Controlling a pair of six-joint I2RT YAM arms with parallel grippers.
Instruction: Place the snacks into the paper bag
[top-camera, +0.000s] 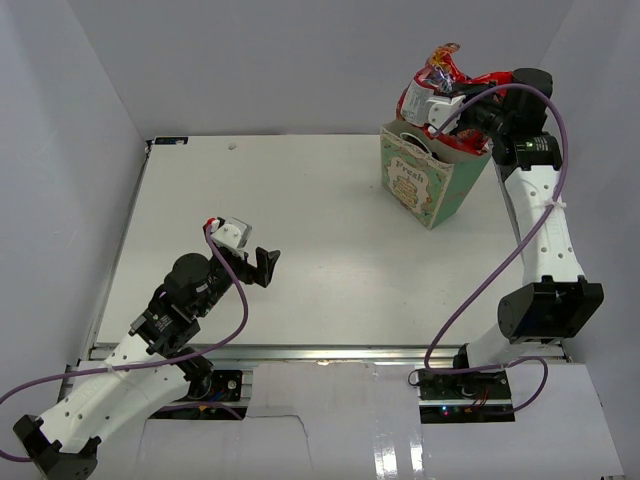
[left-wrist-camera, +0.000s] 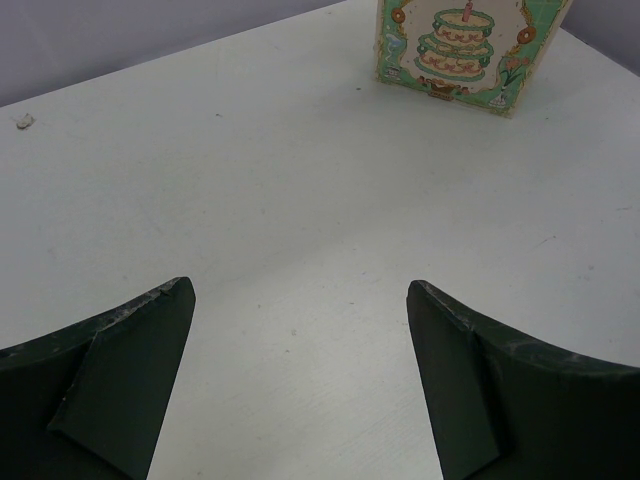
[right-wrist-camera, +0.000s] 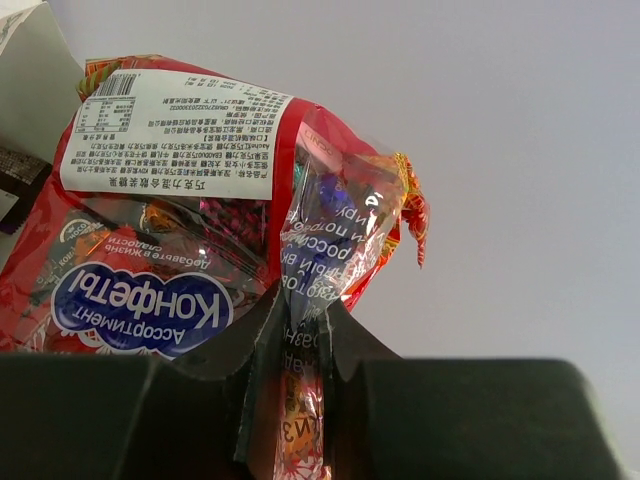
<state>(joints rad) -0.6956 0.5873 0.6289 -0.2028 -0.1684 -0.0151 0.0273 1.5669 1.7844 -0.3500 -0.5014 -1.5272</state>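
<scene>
One red candy bag (right-wrist-camera: 170, 235) stands roughly upright, pinched by right hand (right-wrist-camera: 302, 302); left hand (left-wrist-camera: 300, 295) gapes empty.

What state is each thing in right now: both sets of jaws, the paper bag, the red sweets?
paper bag: upright on the table, top open.
candy bag: held up at the paper bag's mouth, not yet let go.
right jaws: shut, pinching the candy bag's clear edge.
left jaws: wide open, empty, over bare table.
</scene>
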